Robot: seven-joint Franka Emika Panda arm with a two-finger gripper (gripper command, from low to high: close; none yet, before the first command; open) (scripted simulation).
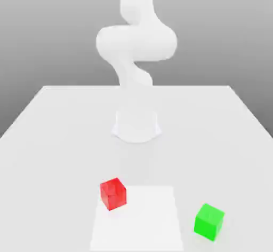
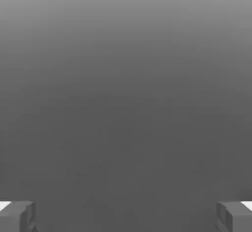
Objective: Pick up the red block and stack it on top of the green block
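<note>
Scanning the exterior view from its left to its right, I log the white table [image 1: 53, 139] first, bare along that side. Next comes the red block [image 1: 113, 193], sitting flat on the table near the front, one corner turned toward the camera, its lower right part on the left edge of a slightly brighter square patch [image 1: 144, 219] in the tabletop. Behind it, toward the middle of the table, the arm [image 1: 136, 42] rises from its round white base [image 1: 136, 127]; the arm is nearly the same white as the table, so I find its outline against the surface hard to trace, and its upper part is cut off by the top of the picture. Further to the exterior view's right, the green block [image 1: 209, 221] rests on the table just beyond the bright patch, well apart from the red one and a little nearer the front edge. Nothing stands between the two blocks or on top of either; both are untouched. From the hand view, the gripper [image 2: 126, 217] has its two grey fingertips [image 2: 17, 216] at opposite sides of the picture, spread wide with nothing between them, against a plain grey gradient; the fingertips are cropped at the picture's border.
</note>
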